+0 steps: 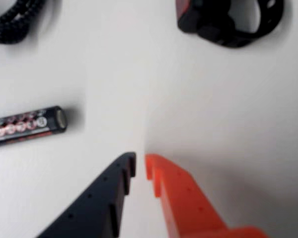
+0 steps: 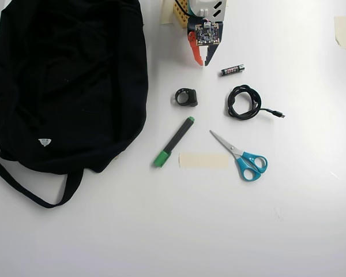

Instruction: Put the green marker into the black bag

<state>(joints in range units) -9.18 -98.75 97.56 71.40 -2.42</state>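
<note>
So you are right at the start: nothing has been picked up yet. Your gripper (image 1: 140,166) sits low over the bare white table (image 2: 288,231). Its black finger and orange finger are almost together, with only a thin gap, and there is nothing between them.

From above, the gripper (image 2: 202,62) is at the top of the table, near the arm's base. The green marker (image 2: 173,142) lies below it in that view, well apart, with a small black ring-shaped thing (image 2: 186,97) in between. The marker lies flat and bare, just left of a strip of tan tape (image 2: 203,160) and close to the right edge of the black bag (image 2: 63,86).

The marker's long side runs on a slant. Its big green cap points down and to the left, toward the bag. Its small green end points up and to the right.

I think your next move is to open the fingers wide, reach past the black ring thing, and come down over the middle of the black barrel. Turn the wrist so the fingers close across the slant, not along it.

Watch out for the battery (image 1: 27,125) close by on the left in the wrist view. It is not your target. Leave the scissors (image 2: 245,158) and the coiled cable (image 2: 244,103) alone too.
</note>
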